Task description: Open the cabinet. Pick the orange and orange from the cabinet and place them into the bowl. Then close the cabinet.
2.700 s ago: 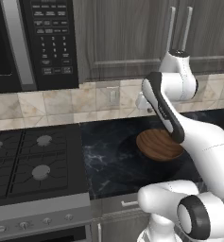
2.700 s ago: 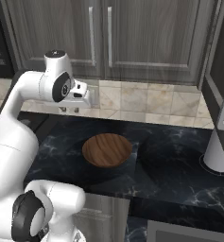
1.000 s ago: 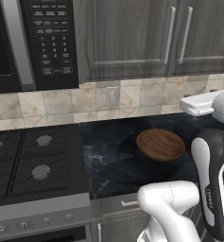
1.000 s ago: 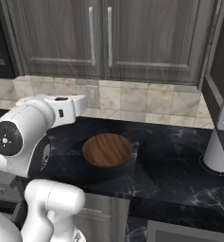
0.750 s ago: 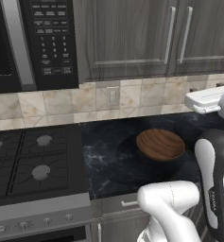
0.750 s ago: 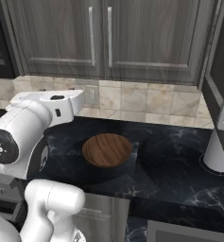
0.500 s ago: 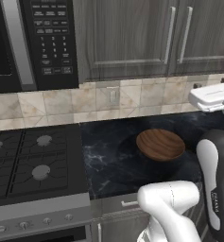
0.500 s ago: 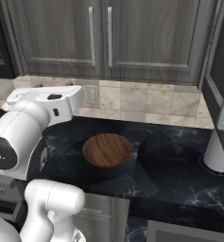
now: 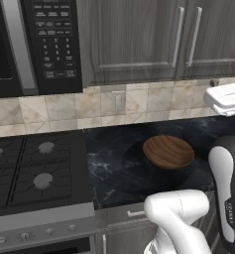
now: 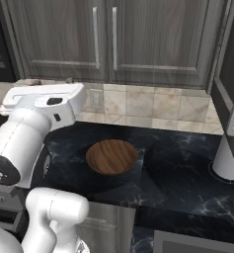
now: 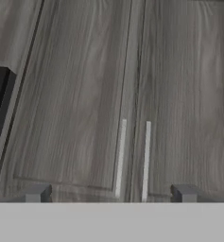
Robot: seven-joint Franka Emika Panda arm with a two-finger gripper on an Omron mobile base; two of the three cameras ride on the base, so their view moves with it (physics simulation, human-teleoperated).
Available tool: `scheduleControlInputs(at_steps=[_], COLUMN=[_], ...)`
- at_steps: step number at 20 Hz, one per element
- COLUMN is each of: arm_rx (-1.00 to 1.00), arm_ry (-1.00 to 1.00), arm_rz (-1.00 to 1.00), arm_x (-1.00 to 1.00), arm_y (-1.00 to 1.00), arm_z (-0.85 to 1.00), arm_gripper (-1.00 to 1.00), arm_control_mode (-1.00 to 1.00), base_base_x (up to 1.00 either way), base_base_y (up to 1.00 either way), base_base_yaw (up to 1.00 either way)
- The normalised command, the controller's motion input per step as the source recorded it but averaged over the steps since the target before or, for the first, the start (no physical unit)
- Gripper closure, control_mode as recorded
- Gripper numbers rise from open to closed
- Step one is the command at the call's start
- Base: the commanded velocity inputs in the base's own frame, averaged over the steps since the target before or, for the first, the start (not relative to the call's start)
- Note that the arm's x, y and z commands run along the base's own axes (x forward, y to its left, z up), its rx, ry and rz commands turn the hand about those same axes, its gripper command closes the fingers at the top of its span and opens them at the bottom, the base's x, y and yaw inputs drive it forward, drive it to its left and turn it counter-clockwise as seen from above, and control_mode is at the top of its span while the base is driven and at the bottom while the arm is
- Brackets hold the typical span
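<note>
One cabinet (image 10: 138, 39) hangs at twelve o'clock, both doors shut, its two silver bar handles (image 11: 120, 158) side by side at the seam. One wooden bowl (image 10: 111, 156) sits on the dark marble counter (image 10: 182, 178) below. The gripper (image 11: 108, 194) faces the doors, fingertips (image 11: 37, 193) spread wide and holding nothing, seemingly well short of the handles. A black microwave (image 9: 34, 44) hangs at ten o'clock.
</note>
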Motion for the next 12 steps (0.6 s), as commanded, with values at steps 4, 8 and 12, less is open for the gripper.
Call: scheduleControlInputs(at_steps=[4,8,12], arm_rx=[0.0,0.0,0.0], arm_ry=[-0.11,-0.05,0.0], arm_rz=[0.0,0.0,0.0], arm_x=[0.0,0.04,0.17], arm_y=[0.12,0.12,0.13], arm_z=[0.2,0.13,0.06], arm_gripper=[-1.0,-1.0,-1.0], arm_control_mode=[-1.0,-1.0,-1.0], base_base_x=[0.0,0.0,0.0], base_base_y=[0.0,0.0,0.0], base_base_yaw=[0.0,0.0,0.0])
